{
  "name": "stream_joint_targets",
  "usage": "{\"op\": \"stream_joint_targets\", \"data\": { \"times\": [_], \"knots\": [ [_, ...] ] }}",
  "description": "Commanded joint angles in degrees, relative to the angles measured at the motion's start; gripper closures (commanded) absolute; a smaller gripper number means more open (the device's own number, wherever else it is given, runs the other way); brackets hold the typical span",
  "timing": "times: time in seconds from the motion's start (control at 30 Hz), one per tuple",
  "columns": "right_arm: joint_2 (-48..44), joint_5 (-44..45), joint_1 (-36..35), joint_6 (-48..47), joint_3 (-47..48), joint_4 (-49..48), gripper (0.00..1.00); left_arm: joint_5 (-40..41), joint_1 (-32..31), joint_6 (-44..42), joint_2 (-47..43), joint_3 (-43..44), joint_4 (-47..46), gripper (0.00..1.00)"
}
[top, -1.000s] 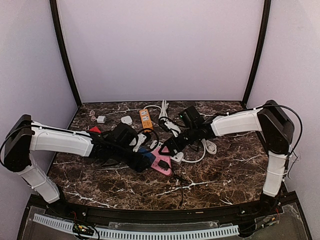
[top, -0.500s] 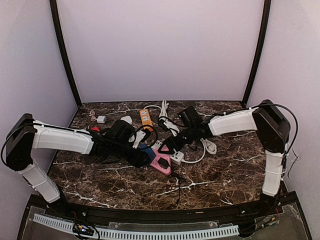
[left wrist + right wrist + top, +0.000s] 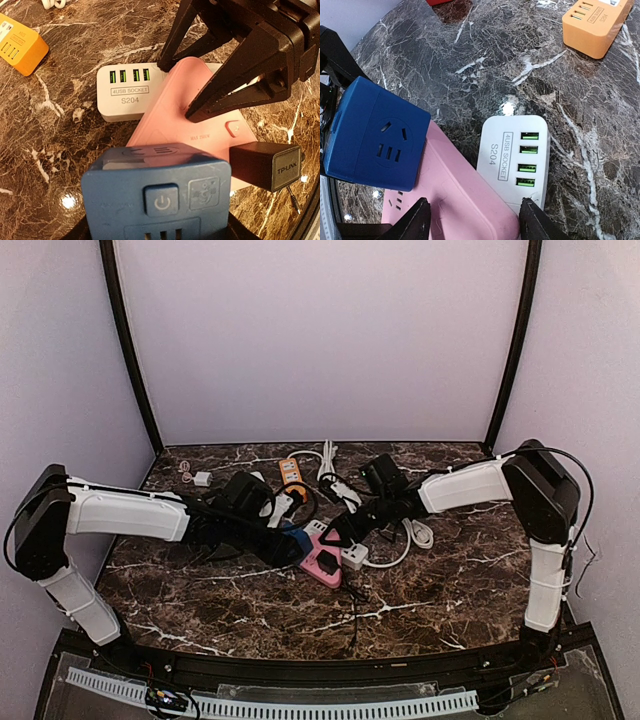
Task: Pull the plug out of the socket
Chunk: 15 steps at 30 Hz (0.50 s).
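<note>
A blue cube plug (image 3: 157,195) with a power button stands plugged into the pink socket strip (image 3: 200,100). My left gripper (image 3: 157,222) is shut on it from both sides, its fingers mostly hidden behind the cube. From the right wrist view the blue plug (image 3: 375,135) sits on the pink strip (image 3: 460,200). My right gripper (image 3: 475,220) is open over the strip's far end, one finger above the pink surface, the other at the strip's edge beside a white USB charger (image 3: 515,150). From above, both grippers (image 3: 285,545) (image 3: 335,538) meet at the strip (image 3: 322,562).
A black TP-Link adapter (image 3: 265,165) is plugged into the pink strip's near right side. The white charger touches the strip. An orange power strip (image 3: 291,478), white cables (image 3: 415,532) and small plugs (image 3: 203,478) lie behind on the marble table (image 3: 450,590).
Both grippers have narrowed. The left one has slid forward and closed round the blue plug. The right one has lowered onto the pink strip's end.
</note>
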<state>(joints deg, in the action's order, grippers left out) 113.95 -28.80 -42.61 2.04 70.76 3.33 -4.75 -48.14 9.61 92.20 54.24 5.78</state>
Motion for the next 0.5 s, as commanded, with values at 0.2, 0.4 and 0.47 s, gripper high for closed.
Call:
{"op": "stream_joint_targets", "data": {
  "times": [0.2, 0.4, 0.47],
  "knots": [
    [5.18, 0.67, -0.81, -0.56, -3.17, 6.42, 0.45, -0.11, 0.22, -0.32, -1.87, 3.0, -2.64, 0.61],
    [5.16, 1.75, -0.81, -1.11, -3.17, 6.59, 0.48, -2.99, 0.43, 2.55, 1.2, 8.89, 2.14, 0.64],
    [5.23, 1.94, -0.8, -1.21, -3.25, 6.76, 0.49, -4.04, 0.62, 3.61, 1.75, 10.11, 2.98, 0.65]
  ]
}}
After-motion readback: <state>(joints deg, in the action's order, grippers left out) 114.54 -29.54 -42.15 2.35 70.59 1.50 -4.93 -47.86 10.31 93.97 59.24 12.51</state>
